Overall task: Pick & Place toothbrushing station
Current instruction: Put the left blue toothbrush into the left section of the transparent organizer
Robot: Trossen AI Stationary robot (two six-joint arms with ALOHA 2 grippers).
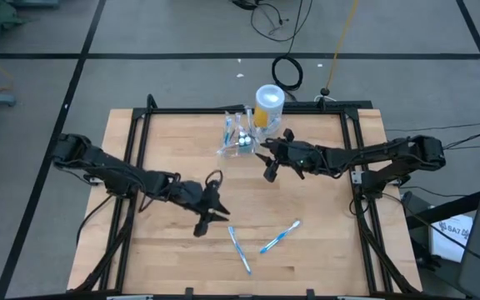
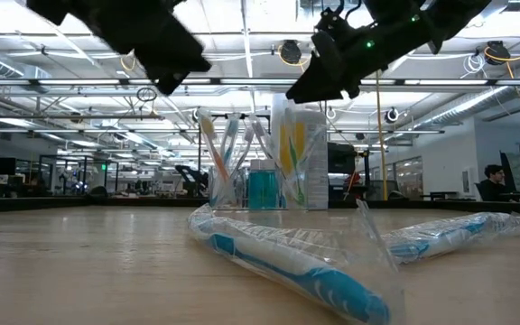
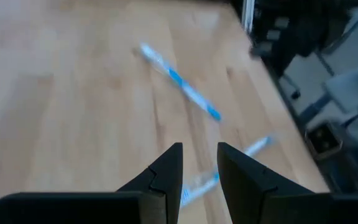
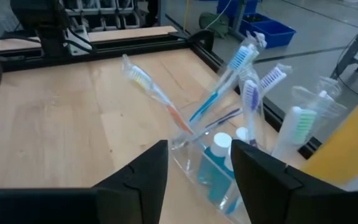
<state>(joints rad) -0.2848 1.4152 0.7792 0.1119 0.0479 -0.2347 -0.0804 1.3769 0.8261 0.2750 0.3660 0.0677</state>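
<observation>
The toothbrushing station, a clear cup (image 1: 238, 138) holding several toothbrushes and small white-capped bottles of blue liquid, stands upright on its base near the table's far edge; in the right wrist view the cup (image 4: 211, 163) sits just beyond the fingertips. My right gripper (image 1: 267, 160) hovers open to the right of the cup, above the table, touching nothing. Two wrapped blue-and-white toothbrushes (image 1: 240, 249) (image 1: 280, 237) lie flat near the front edge. My left gripper (image 1: 212, 220) hangs open above the wood just left of them, with nothing between its fingers (image 3: 166, 180).
A taller yellow container with a white-blue lid (image 1: 268, 103) stands right behind the cup at the far edge. A black frame rail (image 1: 248, 110) runs around the tabletop. Bare wood (image 1: 165, 142) lies left of the cup and between the two arms.
</observation>
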